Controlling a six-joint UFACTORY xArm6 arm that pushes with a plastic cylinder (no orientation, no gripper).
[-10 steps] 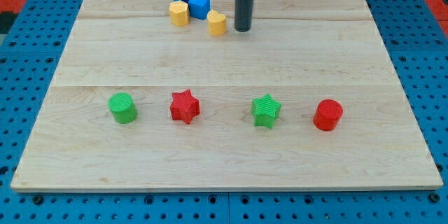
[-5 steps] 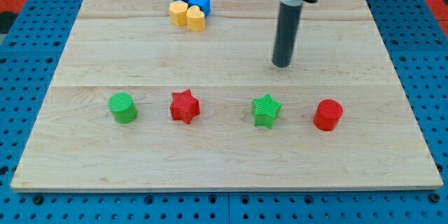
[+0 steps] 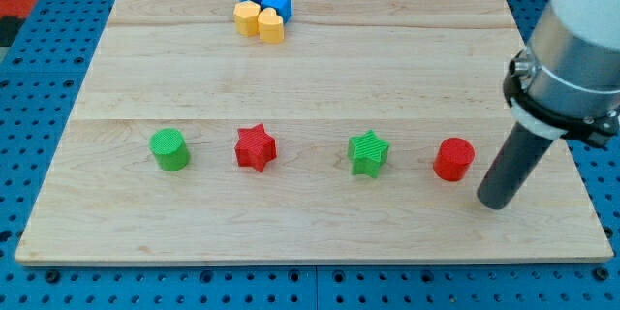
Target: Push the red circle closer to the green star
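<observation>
The rod is seen slanting down from the view's upper right, my tip (image 3: pixel 493 202) set on the board (image 3: pixel 310 77) just right of and below the red circle (image 3: pixel 453 159), not touching, nothing held. The green star (image 3: pixel 368 152) lies left of the circle.

board (image 3: pixel 310 68): pale wood, smooth, matt
red circle (image 3: pixel 453 159): ribbed matt plastic
green star (image 3: pixel 368 152): same ribbing
my tip (image 3: pixel 492 203): dark, matt
</observation>
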